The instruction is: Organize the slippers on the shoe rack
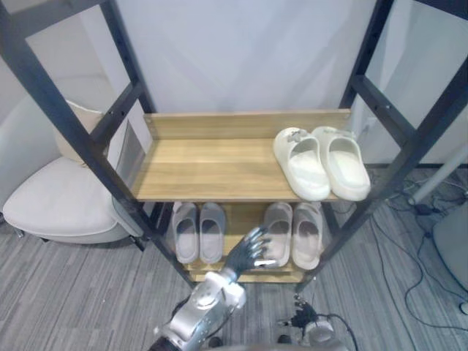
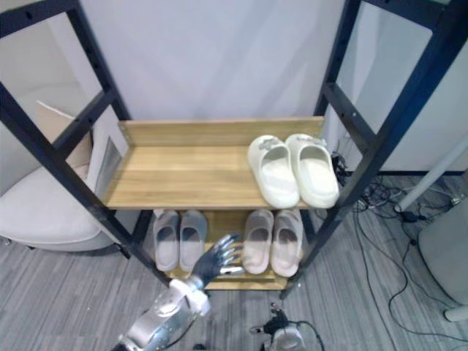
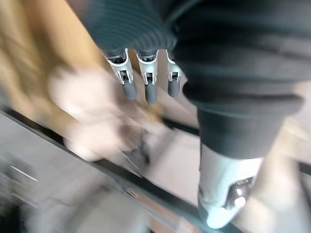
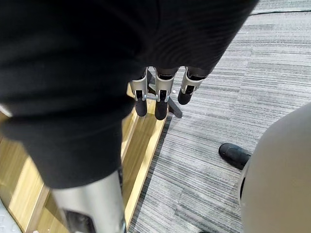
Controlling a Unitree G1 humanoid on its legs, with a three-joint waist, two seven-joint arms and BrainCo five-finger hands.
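Shoe rack (image 1: 212, 172) dead ahead | white armchair (image 1: 58, 205) to its left | cream slippers (image 1: 306, 170) paired on the upper shelf's right end | beige slippers (image 1: 306, 235) and grey slippers (image 1: 186, 232) paired on the lower shelf | left hand (image 1: 247, 252) hovers before the lower shelf, fingers spread, empty | right hand (image 4: 161, 97) by the rack's bottom edge, fingers straight, empty

The upper shelf (image 1: 212, 172) did not hide the toe ends of the grey slippers (image 1: 199, 234) and beige slippers (image 1: 292, 235) below it. The frame edge cut off the white chair (image 1: 51, 205). The pale shape (image 3: 90, 114) beyond the left hand (image 3: 214, 73) could not be identified.
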